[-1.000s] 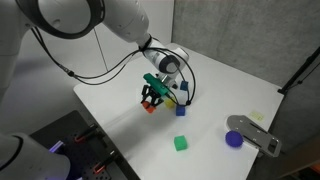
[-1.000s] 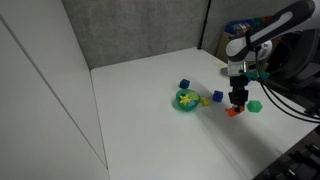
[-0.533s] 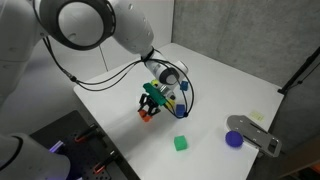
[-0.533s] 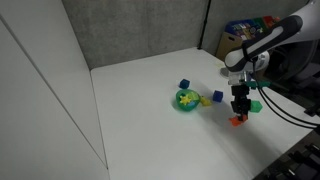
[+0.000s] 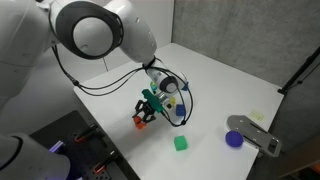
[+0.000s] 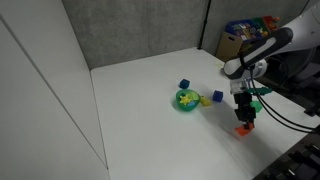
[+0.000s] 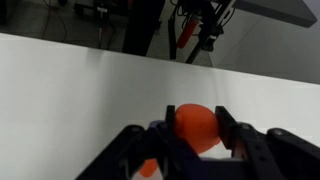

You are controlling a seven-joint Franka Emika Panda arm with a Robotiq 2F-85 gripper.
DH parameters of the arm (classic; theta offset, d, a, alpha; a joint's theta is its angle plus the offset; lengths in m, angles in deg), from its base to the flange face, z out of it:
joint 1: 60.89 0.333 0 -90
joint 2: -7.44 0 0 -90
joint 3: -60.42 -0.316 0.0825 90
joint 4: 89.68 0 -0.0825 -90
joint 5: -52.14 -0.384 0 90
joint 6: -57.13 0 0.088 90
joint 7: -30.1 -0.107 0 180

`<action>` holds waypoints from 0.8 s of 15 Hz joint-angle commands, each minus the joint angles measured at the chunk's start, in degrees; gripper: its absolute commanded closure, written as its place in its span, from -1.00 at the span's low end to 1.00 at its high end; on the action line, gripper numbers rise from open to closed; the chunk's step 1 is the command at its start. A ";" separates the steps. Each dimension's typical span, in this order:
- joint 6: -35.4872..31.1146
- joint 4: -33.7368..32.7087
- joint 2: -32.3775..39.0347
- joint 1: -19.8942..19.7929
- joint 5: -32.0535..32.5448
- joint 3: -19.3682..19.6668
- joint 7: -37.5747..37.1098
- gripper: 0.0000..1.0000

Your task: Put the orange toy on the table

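- Orange toy (image 7: 195,124) is gripped between the narrowed jaws of the gripper (image 5: 144,118).
- It is held low over the table (image 6: 150,130), near the edge; whether it touches the surface cannot be told.
- A green cube (image 5: 181,143) is seen nearby, apart from it.

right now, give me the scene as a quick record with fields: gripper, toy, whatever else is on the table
gripper: tilted far off straight down, shut on the orange toy
orange toy: between the fingers in the wrist view, at or just above the table; contact cannot be told
table: white, plain top
green cube: loose on the table, apart from the gripper
green bowl: on the table, something yellow inside
blue cube: beside the bowl
task state: toy not yet released
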 commanded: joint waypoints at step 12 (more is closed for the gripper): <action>5.12 -5.21 5.24 -0.57 0.81 0.40 -0.69 -0.38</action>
